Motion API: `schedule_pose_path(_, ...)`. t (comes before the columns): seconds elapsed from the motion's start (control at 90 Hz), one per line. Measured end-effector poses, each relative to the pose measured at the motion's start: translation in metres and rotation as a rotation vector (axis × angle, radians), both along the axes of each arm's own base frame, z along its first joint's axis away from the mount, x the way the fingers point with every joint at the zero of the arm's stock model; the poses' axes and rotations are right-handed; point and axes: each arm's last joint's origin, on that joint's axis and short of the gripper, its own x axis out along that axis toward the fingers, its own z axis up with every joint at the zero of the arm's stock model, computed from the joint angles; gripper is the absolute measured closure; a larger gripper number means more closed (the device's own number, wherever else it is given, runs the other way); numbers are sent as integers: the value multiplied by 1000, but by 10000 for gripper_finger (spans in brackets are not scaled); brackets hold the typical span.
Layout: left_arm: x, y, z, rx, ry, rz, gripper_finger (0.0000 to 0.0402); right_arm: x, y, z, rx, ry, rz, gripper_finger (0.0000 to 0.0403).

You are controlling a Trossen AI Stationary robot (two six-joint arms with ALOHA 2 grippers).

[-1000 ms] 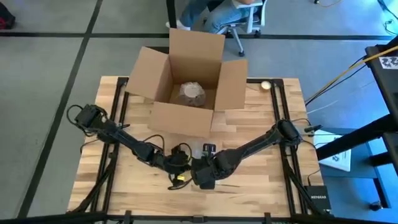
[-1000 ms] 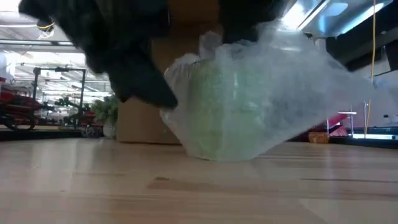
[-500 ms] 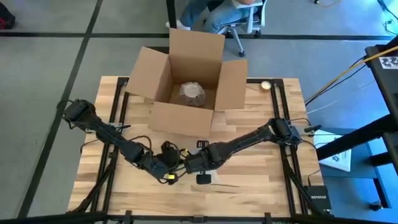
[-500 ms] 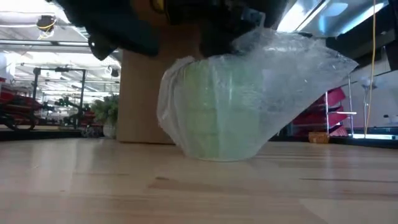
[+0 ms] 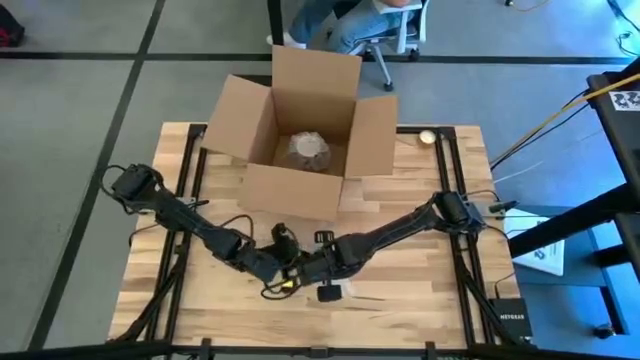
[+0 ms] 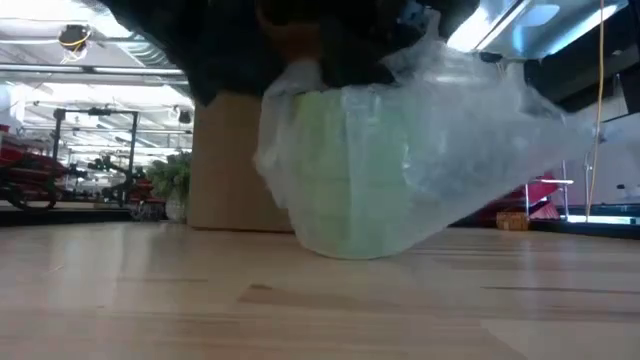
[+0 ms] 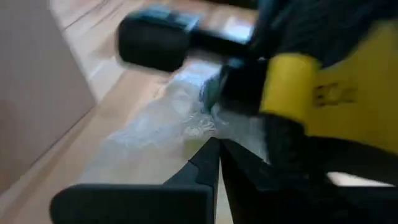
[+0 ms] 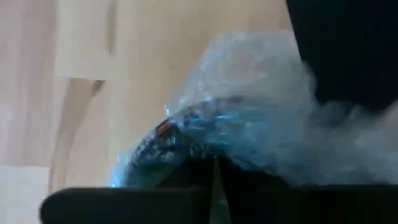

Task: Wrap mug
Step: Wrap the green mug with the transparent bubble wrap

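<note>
The mug point(image 6: 350, 170) stands on the counter point(image 6: 150, 300) in front of the brown cardboard box point(image 5: 300, 130), already sheathed in the bubble wrap point(image 6: 470, 130), its green showing through the clear film. It sits low and square on the wood, which suits wrapping: the counter takes the weight while the sheet is drawn around it.

Both arms meet right over it. In the high view the left hand point(image 5: 272, 268) and the right hand point(image 5: 312, 266) are almost touching, just in front of the box. The left wrist view shows the left hand's 2 fingers closed tip to tip near the sheet; whether film is caught between them I cannot tell. The right hand's fingers likewise look pressed together against the wrap in its own view, probably pinning a fold.

1 bundle point(image 5: 308, 150) already lies inside the box, suggesting where this one is bound.
</note>
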Motion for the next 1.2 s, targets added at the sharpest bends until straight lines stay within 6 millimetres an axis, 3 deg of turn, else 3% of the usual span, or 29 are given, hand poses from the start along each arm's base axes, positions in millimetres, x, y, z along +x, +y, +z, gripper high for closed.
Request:
schedule_pose_path(0.389, 2, -8, -13, 54, 40, -53, 402, -1, -1, 4, -6, 1, 68, 389)
schedule_pose_path(0.722, -1, -9, -20, 60, 86, -53, 402, -13, -8, 44, 2, -68, 59, 388)
schedule_pose_path(1.044, -1, -9, -18, 49, 69, -38, 402, -22, -11, 44, -30, 8, 47, 388)
schedule_pose_path(1.2, 0, -9, -18, 47, 65, -34, 402, -30, -11, 53, 31, 40, 31, 389)
